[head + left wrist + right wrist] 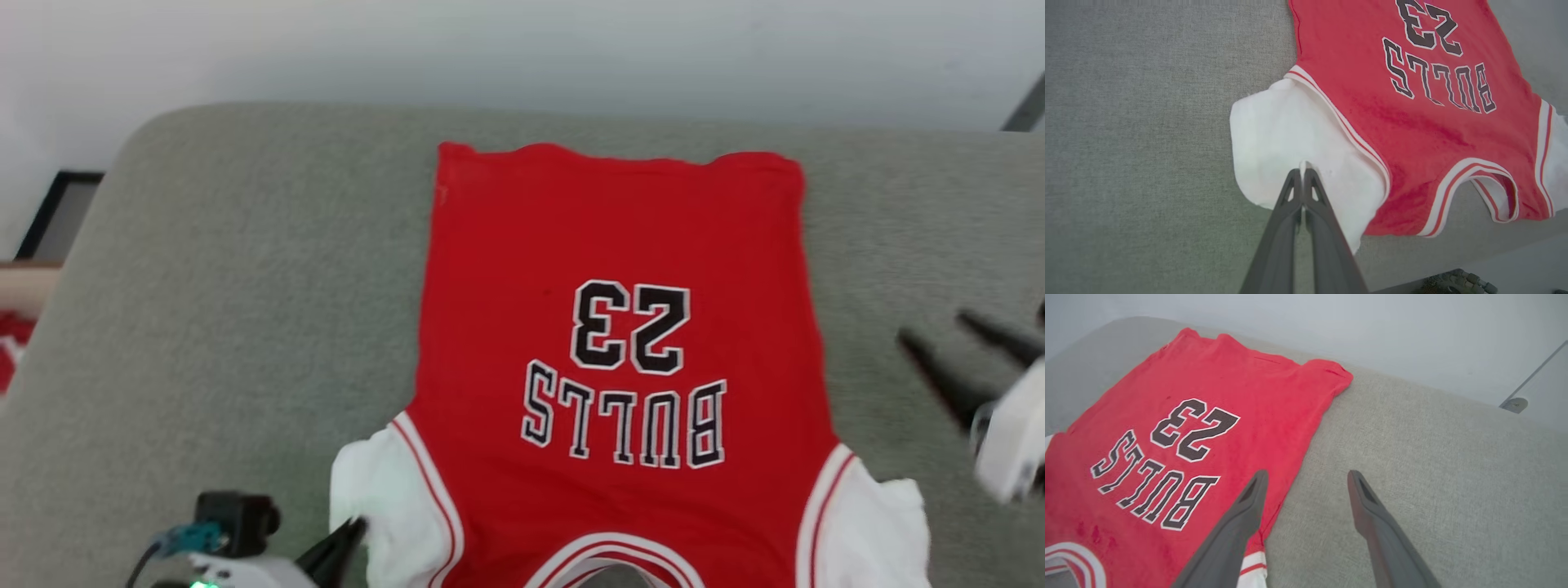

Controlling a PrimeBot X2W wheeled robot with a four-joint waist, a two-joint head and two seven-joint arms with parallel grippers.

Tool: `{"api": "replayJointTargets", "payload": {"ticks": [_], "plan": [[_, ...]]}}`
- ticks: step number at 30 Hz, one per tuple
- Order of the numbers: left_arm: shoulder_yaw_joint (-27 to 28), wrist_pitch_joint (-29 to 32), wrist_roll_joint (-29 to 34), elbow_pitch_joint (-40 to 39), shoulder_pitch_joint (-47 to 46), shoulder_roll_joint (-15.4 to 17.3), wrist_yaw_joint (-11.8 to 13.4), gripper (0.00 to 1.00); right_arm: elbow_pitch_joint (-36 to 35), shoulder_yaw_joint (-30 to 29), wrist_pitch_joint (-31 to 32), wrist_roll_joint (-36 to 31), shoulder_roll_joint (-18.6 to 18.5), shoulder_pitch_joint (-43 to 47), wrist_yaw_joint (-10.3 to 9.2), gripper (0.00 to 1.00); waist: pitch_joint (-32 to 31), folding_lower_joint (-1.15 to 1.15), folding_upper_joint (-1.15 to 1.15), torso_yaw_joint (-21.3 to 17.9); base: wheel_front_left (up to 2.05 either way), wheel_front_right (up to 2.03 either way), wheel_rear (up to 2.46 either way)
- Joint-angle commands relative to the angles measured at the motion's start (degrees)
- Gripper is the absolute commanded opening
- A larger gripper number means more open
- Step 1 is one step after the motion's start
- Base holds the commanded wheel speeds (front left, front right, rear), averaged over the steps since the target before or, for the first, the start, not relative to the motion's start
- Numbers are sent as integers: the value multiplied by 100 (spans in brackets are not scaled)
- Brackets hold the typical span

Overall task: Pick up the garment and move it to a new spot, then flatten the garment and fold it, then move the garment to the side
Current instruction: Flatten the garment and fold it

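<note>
Head view: red "BULLS 23" garment (620,245) spread flat, print up, on a grey table (245,286).
Collar end nearest us; our left gripper (1303,170) has its jaws clenched on the white sleeve (1274,134), and our right gripper (932,325) hangs beside the garment's other edge, jaws released.

A grey cloth-covered surface (245,286), perhaps a cushion, bears the garment (620,245) spread flat.
</note>
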Motion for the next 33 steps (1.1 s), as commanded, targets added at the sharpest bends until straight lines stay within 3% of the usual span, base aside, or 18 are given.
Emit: {"api": "replayJointTargets", "payload": {"ticks": [1,15,24,31,32,33], "plan": [[-44,54,116,25,-193,-112,-63,0,313,-58,9,-38,54,-458,-6,100,313,0,0,359,0,0,0],[-354,406,635,500,-1289,-906,-650,0,3435,354,747,-129,144,-3677,-6,100,1242,0,0,1404,0,0,0],[-488,397,773,824,-1668,-1336,-986,0,4828,433,1082,-405,99,-4643,-6,100,1647,0,0,1794,0,0,0],[-609,370,821,1197,-1872,-1693,-1274,0,6005,260,1367,-622,298,-4895,-6,100,1837,0,0,2031,0,0,0],[-614,355,819,1245,-1889,-1725,-1302,0,6173,252,1421,-688,338,-4909,-5,25,1848,0,0,2042,0,0,0],[-616,349,823,1288,-1910,-1759,-1321,0,6319,254,1468,-748,363,-4924,-5,0,1865,0,0,2054,0,0,0]]}}
